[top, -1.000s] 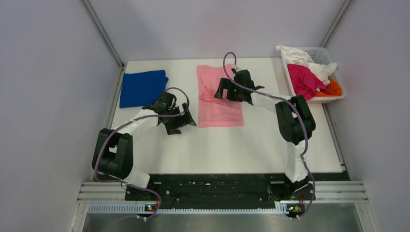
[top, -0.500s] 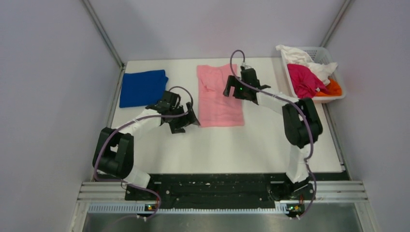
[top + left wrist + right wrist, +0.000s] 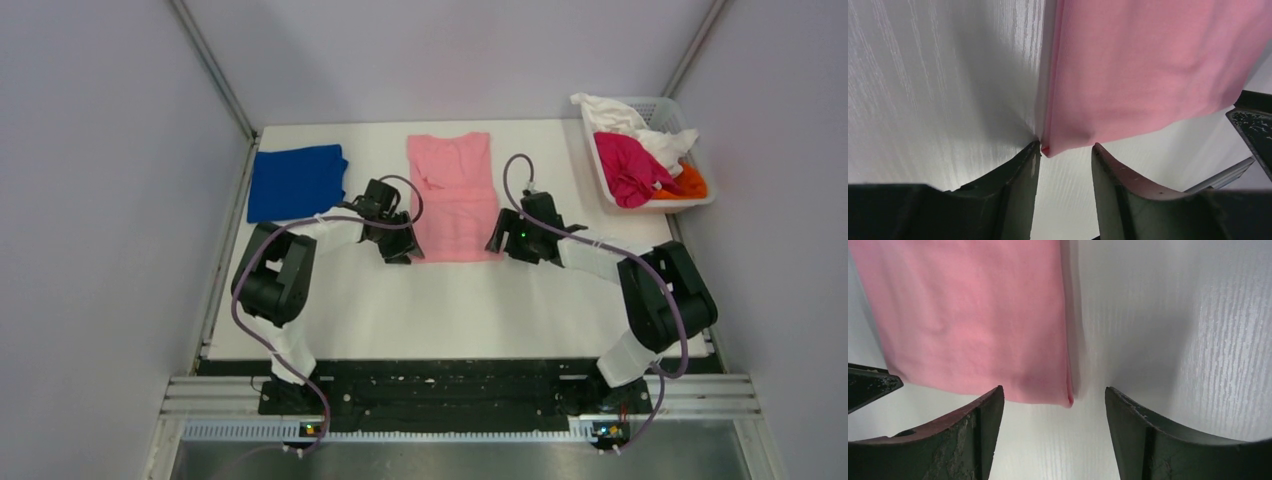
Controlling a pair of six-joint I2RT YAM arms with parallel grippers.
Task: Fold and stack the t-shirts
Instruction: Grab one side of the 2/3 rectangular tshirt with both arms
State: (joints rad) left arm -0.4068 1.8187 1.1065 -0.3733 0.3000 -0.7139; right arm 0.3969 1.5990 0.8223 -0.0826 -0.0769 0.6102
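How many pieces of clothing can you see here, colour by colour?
Royal blue folded cotton t-shirt: 1
Light pink cotton t-shirt laid flat: 1
Magenta crumpled garment in the white plastic slotted basket: 1
White crumpled garment: 1, maybe more
Orange crumpled garment: 1
Total: 5 at least

The near half of the table (image 3: 450, 310) lies bare, open to either arm. The pink t-shirt (image 3: 455, 200) fills the middle, with the left gripper (image 3: 398, 243) and right gripper (image 3: 503, 238) spread wide at its near corners. The blue t-shirt (image 3: 295, 182) blocks the far left and the basket (image 3: 655, 206) the far right, with bare strips between.
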